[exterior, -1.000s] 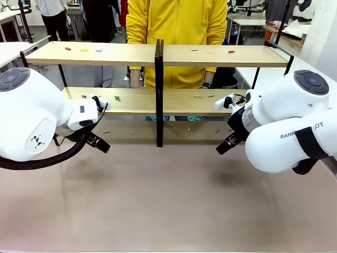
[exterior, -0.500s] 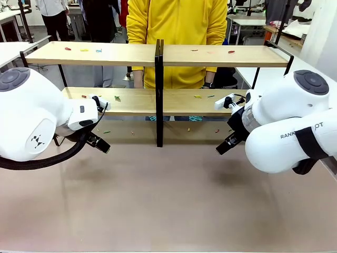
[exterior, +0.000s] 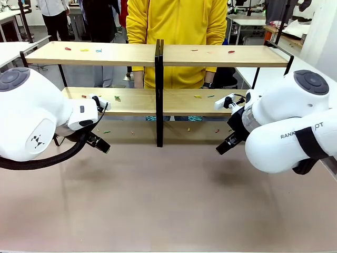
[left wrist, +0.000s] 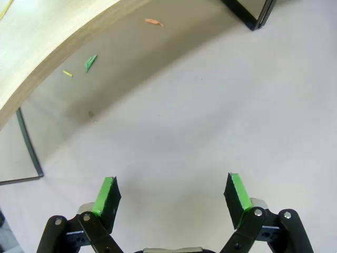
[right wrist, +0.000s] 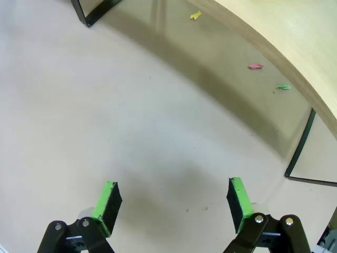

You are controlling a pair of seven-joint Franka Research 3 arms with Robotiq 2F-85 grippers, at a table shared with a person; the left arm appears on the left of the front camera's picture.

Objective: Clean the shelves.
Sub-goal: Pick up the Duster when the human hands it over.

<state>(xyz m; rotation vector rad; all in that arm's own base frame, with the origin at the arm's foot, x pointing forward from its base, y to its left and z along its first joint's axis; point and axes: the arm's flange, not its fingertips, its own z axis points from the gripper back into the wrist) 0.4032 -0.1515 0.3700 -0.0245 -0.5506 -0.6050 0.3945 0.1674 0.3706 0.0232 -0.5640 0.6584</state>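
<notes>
Shelves (exterior: 126,54): wide two-tier rack of long light-wood boards on a thin black metal frame with a black central upright. It stands across the far part of the table, between the two arms and the person.
Tabletop (exterior: 168,205): flat grey-brown surface, bare in front of the rack.
Scraps (exterior: 98,50): small coloured bits in red, yellow, blue and green, lying on the upper board, on the lower board and on the table under the rack.
Left gripper (left wrist: 171,182): black two-finger claw with green pads, jaws spread wide with nothing between them. It hangs over bare table near the rack's left half. A green sliver (left wrist: 90,62) and an orange bit (left wrist: 154,22) lie ahead of it, below the lower board's edge.
Right gripper (right wrist: 171,184): matching black claw with green pads, jaws likewise apart and empty, over bare table near the rack's right half. A pink scrap (right wrist: 256,66) lies ahead of it.
Person (exterior: 176,31): in a bright yellow top, standing close behind the rack at its middle.
</notes>
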